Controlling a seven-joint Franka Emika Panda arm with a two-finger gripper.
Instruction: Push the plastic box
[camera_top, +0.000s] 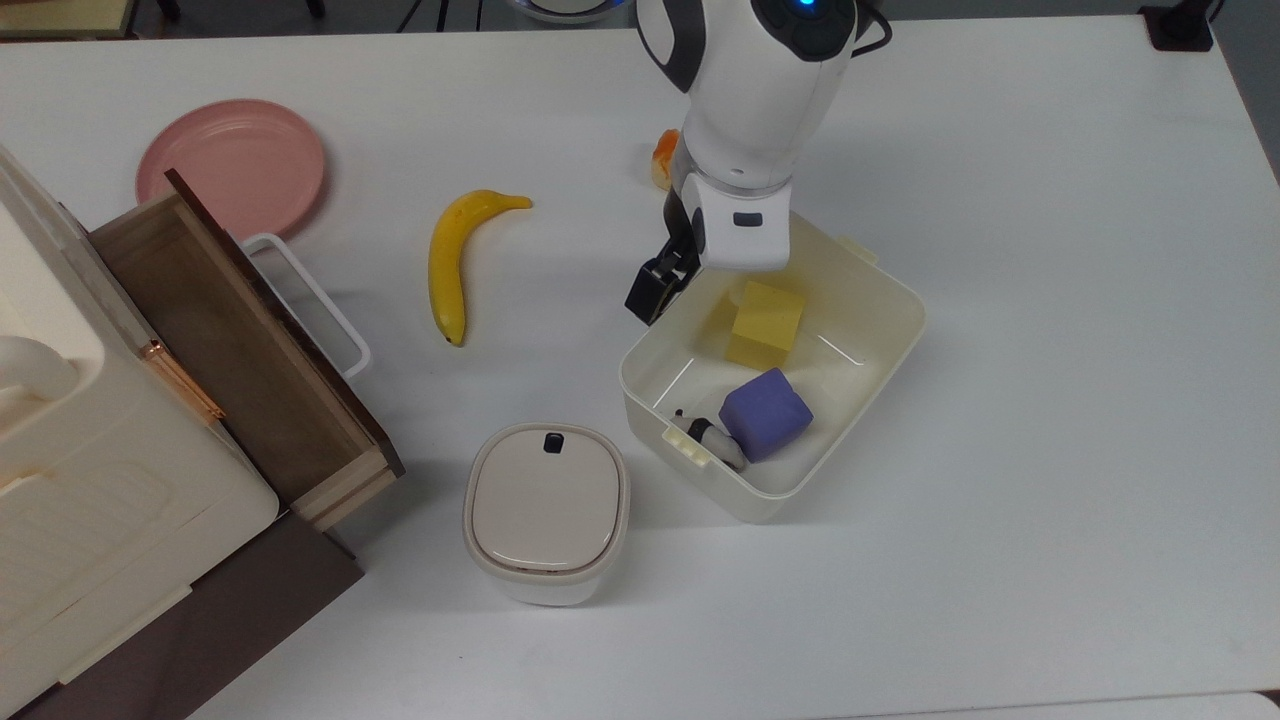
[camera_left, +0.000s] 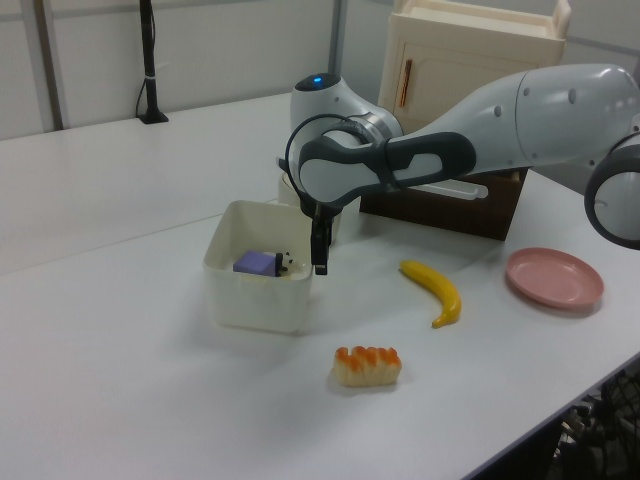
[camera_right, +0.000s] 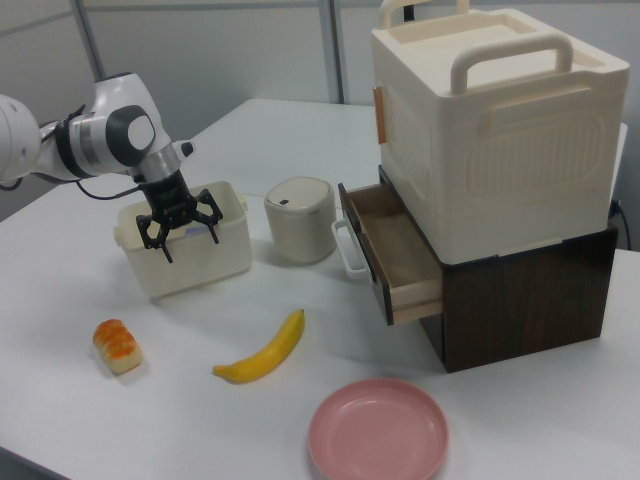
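My gripper (camera_right: 180, 232), fingers spread and empty, is against the outside of the plastic box (camera_top: 860, 400) wall; the box body lies toward the top view's lower right.

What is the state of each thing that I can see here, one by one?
plastic box: open, no lid, upright, holds blocks.
gripper: open, against the box's wall.
lidded container: closed, upright.
drawer: pulled out, inside bare.
storage unit: lid on, atop the drawer base.
pink plate: right side up, bare.
banana: unpeeled, lying flat.
bread: lying on the table.
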